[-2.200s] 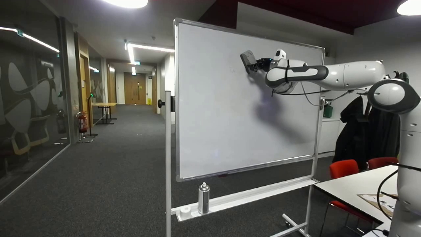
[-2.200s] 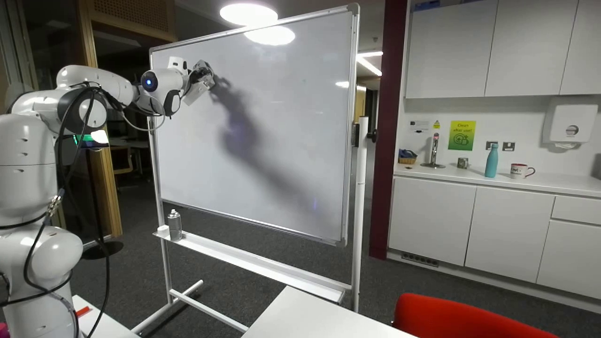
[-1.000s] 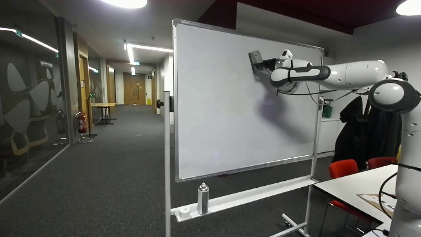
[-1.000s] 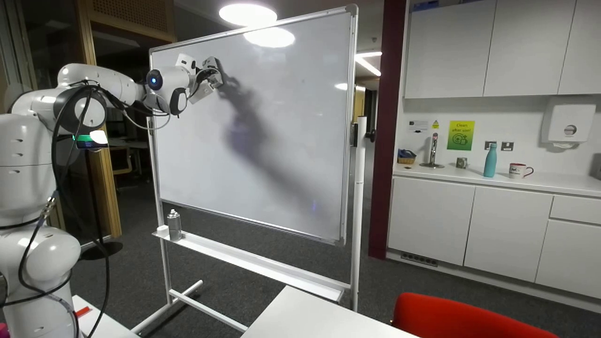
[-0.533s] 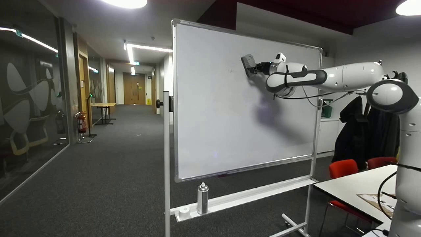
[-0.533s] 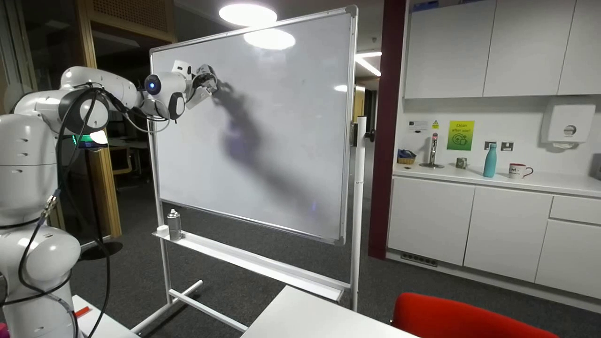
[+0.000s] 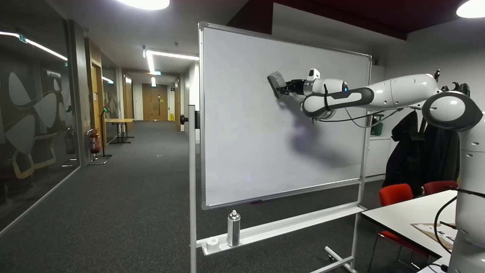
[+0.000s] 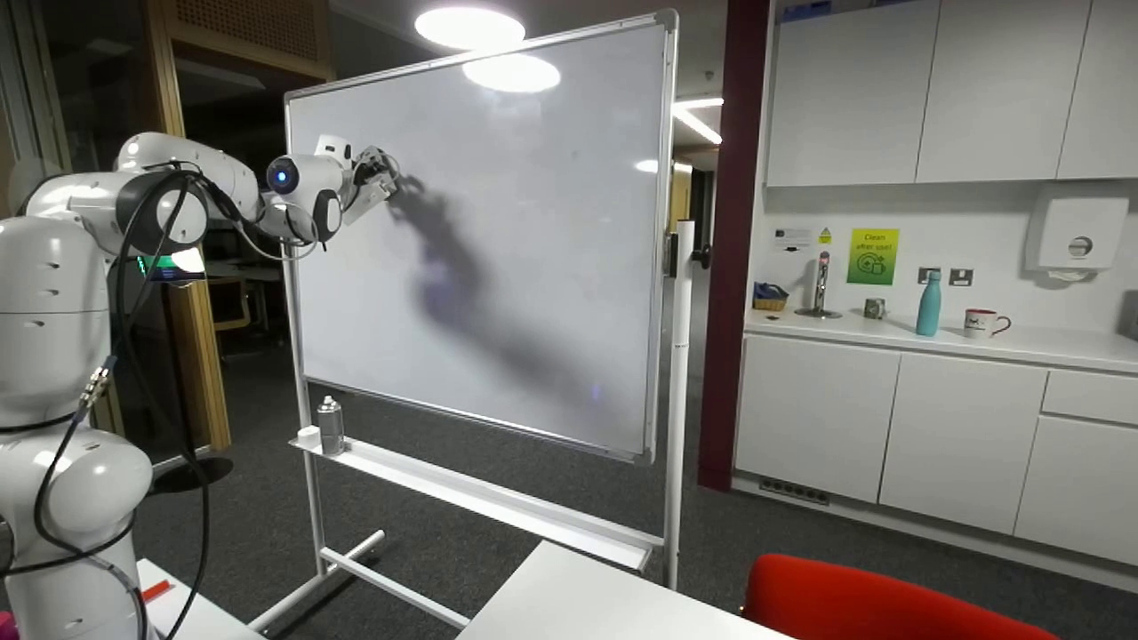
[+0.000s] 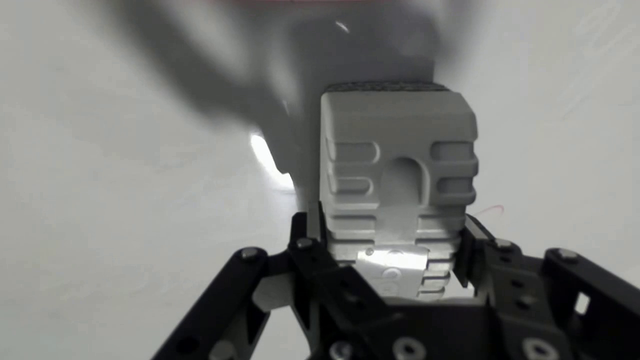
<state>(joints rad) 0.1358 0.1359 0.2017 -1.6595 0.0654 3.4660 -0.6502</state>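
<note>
- Whiteboard eraser (image 9: pixel 400 150), grey and ribbed, and it was high up, in front of the upper half of the whiteboard (image 7: pixel 242 144); whether it touched the surface, I couldn't tell.
- Its long axis ran nearly straight up the wrist view, felt edge (image 9: pixel 387 87) showing at the top end; in an exterior view the eraser (image 7: pixel 276 82) leaned, upper end tipped toward the picture's left.
- On to the jaws: parted by just the eraser's width, pressed to both its long sides near the bottom end, and the gripper (image 9: pixel 393 226) had hold of it.
- Counting up: one eraser, one gripper, one whiteboard, and one thin red stroke (image 9: pixel 492 207) to the right of the eraser in the wrist view.
- Down on the tray (image 7: pixel 303 223), one spray can (image 7: pixel 234 229) stood upright, one white roll (image 7: pixel 213 244) just beside it.
- Two red chairs (image 7: pixel 396 194) stood at one table (image 7: pixel 401 212) in an exterior view; on the counter (image 8: pixel 1067 347), two mugs (image 8: pixel 981 324), one teal bottle (image 8: pixel 929 307) and one tap (image 8: pixel 822 284).
</note>
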